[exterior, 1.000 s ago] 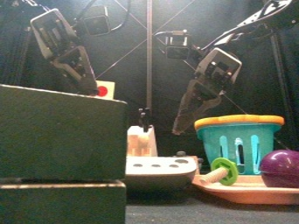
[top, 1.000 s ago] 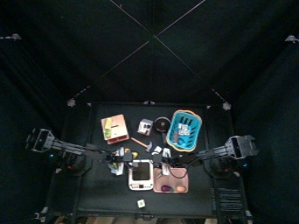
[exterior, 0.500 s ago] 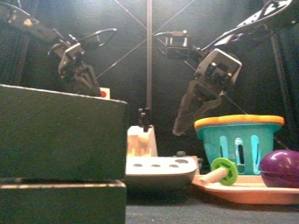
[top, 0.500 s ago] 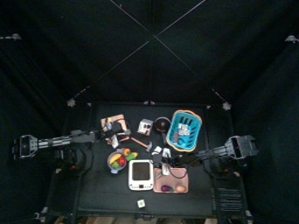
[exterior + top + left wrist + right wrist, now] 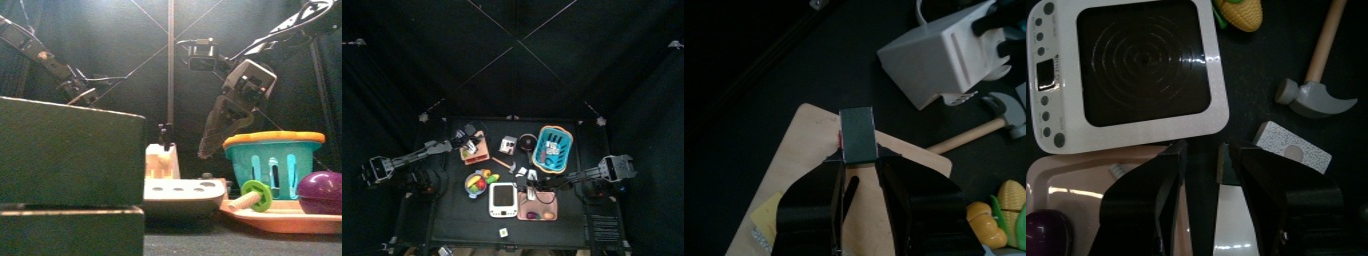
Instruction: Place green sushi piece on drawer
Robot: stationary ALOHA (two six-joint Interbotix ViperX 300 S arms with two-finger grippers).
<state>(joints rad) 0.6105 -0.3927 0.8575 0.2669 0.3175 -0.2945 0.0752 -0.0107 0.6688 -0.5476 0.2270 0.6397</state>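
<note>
In the left wrist view my left gripper (image 5: 855, 152) is shut on the dark green sushi piece (image 5: 855, 128) and holds it over the tan top of the drawer (image 5: 798, 165). In the top view the left gripper (image 5: 469, 134) is over the far end of the orange-tan drawer (image 5: 473, 151) at the table's back left. In the front view the left arm (image 5: 60, 75) sinks behind a big dark box. My right gripper (image 5: 1203, 170) is open and empty over the far edge of a pink tray (image 5: 1080, 195); it rests right of the middle in the top view (image 5: 531, 178).
A teal basket (image 5: 555, 147) stands at the back right, a white block (image 5: 512, 143) beside the drawer. A plate of toy food (image 5: 480, 182), a white device (image 5: 502, 200) and the pink tray (image 5: 543, 206) lie in front. A hammer (image 5: 1320, 95) lies near the right gripper. A big dark box (image 5: 67, 170) fills the front view's left.
My left arm has swung from the plate of toy food back to above the drawer, carrying the green piece. The right arm has not moved.
</note>
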